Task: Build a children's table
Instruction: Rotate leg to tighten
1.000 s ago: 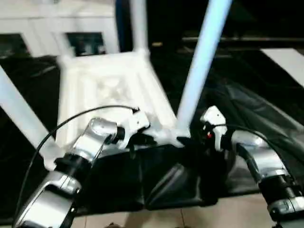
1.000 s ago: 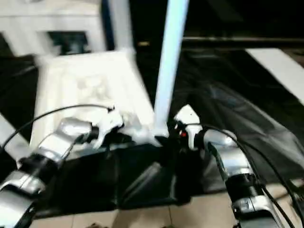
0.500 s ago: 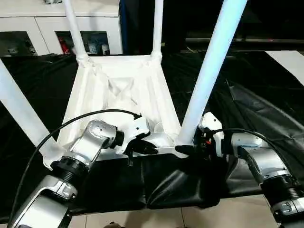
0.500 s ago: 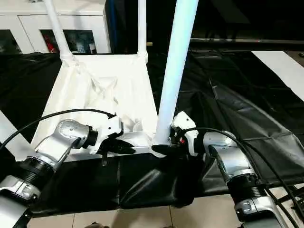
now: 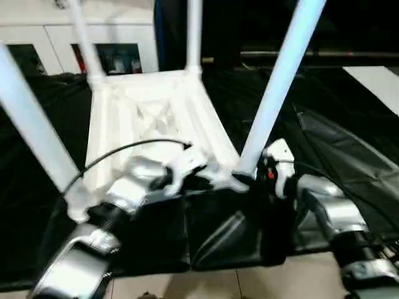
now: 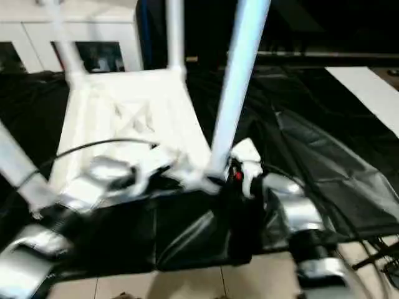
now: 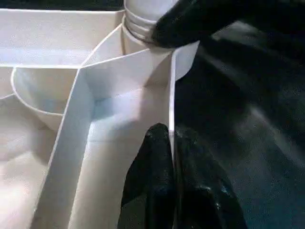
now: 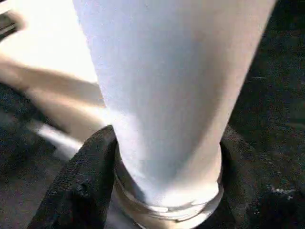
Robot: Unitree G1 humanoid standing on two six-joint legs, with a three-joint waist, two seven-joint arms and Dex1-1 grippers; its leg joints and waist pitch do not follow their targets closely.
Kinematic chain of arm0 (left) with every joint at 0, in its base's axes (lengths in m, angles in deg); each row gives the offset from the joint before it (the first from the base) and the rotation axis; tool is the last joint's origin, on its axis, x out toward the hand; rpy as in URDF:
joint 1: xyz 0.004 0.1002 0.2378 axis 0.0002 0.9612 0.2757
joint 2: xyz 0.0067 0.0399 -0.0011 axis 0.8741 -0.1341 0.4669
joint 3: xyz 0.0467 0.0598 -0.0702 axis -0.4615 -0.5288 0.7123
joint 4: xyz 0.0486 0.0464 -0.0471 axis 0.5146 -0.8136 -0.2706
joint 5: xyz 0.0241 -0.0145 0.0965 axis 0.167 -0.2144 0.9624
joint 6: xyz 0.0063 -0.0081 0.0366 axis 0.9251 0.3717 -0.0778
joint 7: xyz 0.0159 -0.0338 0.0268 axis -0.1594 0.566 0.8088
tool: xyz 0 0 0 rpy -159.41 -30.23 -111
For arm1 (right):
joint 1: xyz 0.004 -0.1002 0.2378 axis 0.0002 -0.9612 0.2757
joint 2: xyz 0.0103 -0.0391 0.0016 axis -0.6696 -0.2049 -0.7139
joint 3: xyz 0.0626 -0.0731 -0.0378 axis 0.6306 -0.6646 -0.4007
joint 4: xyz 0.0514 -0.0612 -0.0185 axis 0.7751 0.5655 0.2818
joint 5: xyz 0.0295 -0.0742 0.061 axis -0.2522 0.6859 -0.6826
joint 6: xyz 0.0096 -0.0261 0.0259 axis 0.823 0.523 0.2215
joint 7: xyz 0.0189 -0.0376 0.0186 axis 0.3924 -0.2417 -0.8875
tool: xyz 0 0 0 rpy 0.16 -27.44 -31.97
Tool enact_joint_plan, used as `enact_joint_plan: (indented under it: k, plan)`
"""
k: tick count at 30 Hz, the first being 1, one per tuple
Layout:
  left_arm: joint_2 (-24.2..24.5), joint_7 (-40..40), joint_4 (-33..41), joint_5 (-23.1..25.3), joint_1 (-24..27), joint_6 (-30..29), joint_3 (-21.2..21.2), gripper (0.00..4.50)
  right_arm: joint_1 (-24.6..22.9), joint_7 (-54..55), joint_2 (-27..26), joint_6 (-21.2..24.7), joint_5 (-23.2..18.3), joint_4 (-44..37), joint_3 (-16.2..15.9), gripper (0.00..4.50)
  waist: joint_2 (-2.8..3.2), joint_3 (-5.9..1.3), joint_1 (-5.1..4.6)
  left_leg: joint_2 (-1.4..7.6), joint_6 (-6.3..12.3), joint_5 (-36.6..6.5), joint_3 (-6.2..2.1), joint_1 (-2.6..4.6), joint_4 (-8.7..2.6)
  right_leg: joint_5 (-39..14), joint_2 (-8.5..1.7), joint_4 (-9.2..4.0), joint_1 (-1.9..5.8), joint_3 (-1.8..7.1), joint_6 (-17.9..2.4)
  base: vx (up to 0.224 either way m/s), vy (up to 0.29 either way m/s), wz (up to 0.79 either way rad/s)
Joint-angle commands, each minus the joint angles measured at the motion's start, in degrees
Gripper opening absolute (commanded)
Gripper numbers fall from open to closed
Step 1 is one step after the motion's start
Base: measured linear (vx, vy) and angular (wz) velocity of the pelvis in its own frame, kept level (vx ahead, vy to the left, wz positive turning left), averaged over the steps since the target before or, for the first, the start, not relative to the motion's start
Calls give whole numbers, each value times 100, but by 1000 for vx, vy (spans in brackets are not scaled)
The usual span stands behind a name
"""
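The white tabletop (image 5: 149,118) lies upside down on the black cloth, ribbed underside up. A white leg rises from each corner socket: two far ones (image 5: 194,37), a near left one (image 5: 31,124) and a near right one (image 5: 274,87). My left gripper (image 5: 202,182) is at the tabletop's near edge, and in the left wrist view its fingers (image 7: 157,162) are shut on the thin rim wall (image 7: 170,95). My right gripper (image 5: 244,182) is at the foot of the near right leg. The right wrist view shows its black fingers (image 8: 81,191) hugging both sides of that leg's base (image 8: 167,119).
The black cloth-covered work table (image 5: 336,137) spreads to the right with folds, and its front edge hangs just in front of my forearms. White cabinets (image 5: 124,31) stand behind. Tiled floor (image 5: 274,283) shows below the table edge. A black cable (image 5: 124,149) loops over my left forearm.
The tabletop has shifted a little. Both grippers stay at the tabletop's near right corner, the left on the rim and the right at the leg's base.
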Motion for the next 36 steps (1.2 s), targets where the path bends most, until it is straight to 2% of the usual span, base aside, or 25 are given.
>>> enact_joint_plan:
  k: [1,2,3,4,6,7,10,11,12,14,16,17,18,19,21,23,25,26,28,30,32,34,36]
  plan:
    - [-393,-939,-319,-10,-145,-123,235,0,-68,761,-325,123,151,128,-42,275,-91,-340,-10,133,40,-1640,-49,61,-415,-2711,-286,-531,204,193,-829,0,0,0]
    - [-393,-939,-319,-10,-145,-123,235,0,-68,761,-325,123,151,128,-42,275,-92,-336,-16,131,9,-1636,-48,78,-417,-2715,-265,-549,180,187,-791,0,0,0]
    - [-530,-1203,-425,43,-191,-159,241,0,-69,1084,-457,95,258,176,-45,275,-102,-351,-2,126,25,-1611,-54,71,-415,-2685,-278,-542,203,182,-778,0,0,0]
    - [-696,-1490,-569,150,-238,-158,199,0,-30,1464,-638,66,405,275,-73,275,-72,-345,-9,128,25,-1580,-52,60,-420,-2640,-275,-544,195,191,-780,0,0,0]
    - [-831,-1708,-708,256,-277,-120,155,0,24,1713,-801,44,496,365,-83,275,-97,-342,-25,104,32,-1689,-56,63,-420,-2759,-262,-565,193,173,-726,0,0,0]
    - [-900,-1808,-802,333,-306,-80,109,0,67,1781,-895,-1,535,412,-108,275,-70,-345,-20,106,44,-1699,-57,66,-421,-2772,-270,-572,189,180,-713,0,0,0]
    - [-914,-1848,-892,395,-340,33,71,0,111,1772,-928,-181,578,442,-155,275,-71,-349,-21,105,102,-1791,-69,67,-431,-2844,-270,-601,186,170,-637,0,0,0]
    - [-860,-1785,-887,405,-342,109,59,0,128,1667,-956,-308,405,408,-55,309,-67,-348,-23,108,120,-1793,-75,55,-441,-2812,-271,-597,194,169,-640,0,0,0]
    - [-860,-1785,-887,405,-342,109,59,0,128,1667,-956,-308,405,408,-55,344,-67,-348,-27,113,129,-1815,-79,48,-447,-2805,-275,-599,195,166,-641,0,0,0]
    - [-759,-1626,-856,398,-334,234,64,0,165,1471,-916,-405,248,352,49,346,-74,-351,-25,116,153,-1823,-82,50,-455,-2781,-274,-598,202,160,-649,0,0,0]
    - [-670,-1470,-809,369,-317,307,92,0,218,1352,-793,-459,277,350,65,373,-75,-345,-36,122,163,-1839,-90,29,-467,-2760,-279,-594,210,154,-657,0,0,0]
    - [-635,-1405,-792,363,-316,345,91,0,230,1212,-728,-425,259,328,47,385,-83,-351,-51,117,162,-1797,-91,5,-468,-2717,-277,-584,230,154,-650,0,0,0]
    - [-560,-1212,-749,340,-291,394,80,0,223,881,-570,-372,235,251,-26,385,-86,-347,-48,119,174,-1791,-92,21,-466,-2716,-275,-591,227,150,-654,0,0,0]
    - [-482,-1023,-701,317,-261,429,67,0,207,572,-401,-355,232,173,-106,385,-86,-344,-68,119,199,-1820,-79,23,-460,-2710,-270,-591,212,158,-680,0,0,0]
    - [-312,-598,-585,285,-182,588,7,0,143,-115,-54,-299,144,-20,-239,385,-97,-344,-69,124,270,-1731,-74,1,-450,-2592,-280,-580,234,172,-736,0,0,0]
    - [-87,-111,-444,248,-80,788,-100,0,43,-841,365,-312,83,-250,-369,385,-104,-356,-34,138,349,-1616,-71,13,-437,-2393,-283,-564,250,176,-805,0,0,0]
    - [-27,80,-380,203,-40,855,-133,0,30,-958,445,-334,86,-286,-379,385,-98,-360,-39,145,406,-1524,-61,-2,-432,-2223,-291,-534,259,185,-907,0,0,0]
    - [120,561,-128,45,86,973,-193,0,26,-1158,596,-345,87,-337,-371,385,-91,-368,-31,155,393,-1392,-62,3,-434,-2072,-293,-511,263,185,-976,0,0,0]
    - [231,907,113,-102,181,970,-216,0,13,-1368,725,-349,91,-396,-403,385,-82,-386,-35,178,397,-1258,-60,4,-427,-1738,-288,-451,269,189,-1145,0,0,0]
    - [369,1281,364,-223,259,832,-263,0,-34,-1688,858,-295,33,-498,-508,385,-54,-402,3,195,457,-1036,-44,35,-408,-1186,-272,-384,267,196,-1375,0,0,0]
    - [441,1456,455,-247,291,805,-289,0,-65,-1862,916,-242,0,-570,-574,385,-60,-410,37,200,526,-847,-25,40,-391,-750,-261,-326,283,202,-1516,0,0,0]
    - [441,1456,455,-247,291,805,-289,0,-65,-1862,916,-242,0,-570,-574,385,-57,-407,44,189,571,-772,-17,28,-386,-602,-257,-302,295,198,-1556,0,0,0]
    - [441,1456,455,-247,291,805,-289,0,-65,-1862,916,-242,0,-570,-574,385,-67,-401,41,183,545,-837,-13,32,-386,-725,-271,-320,301,200,-1547,0,0,0]
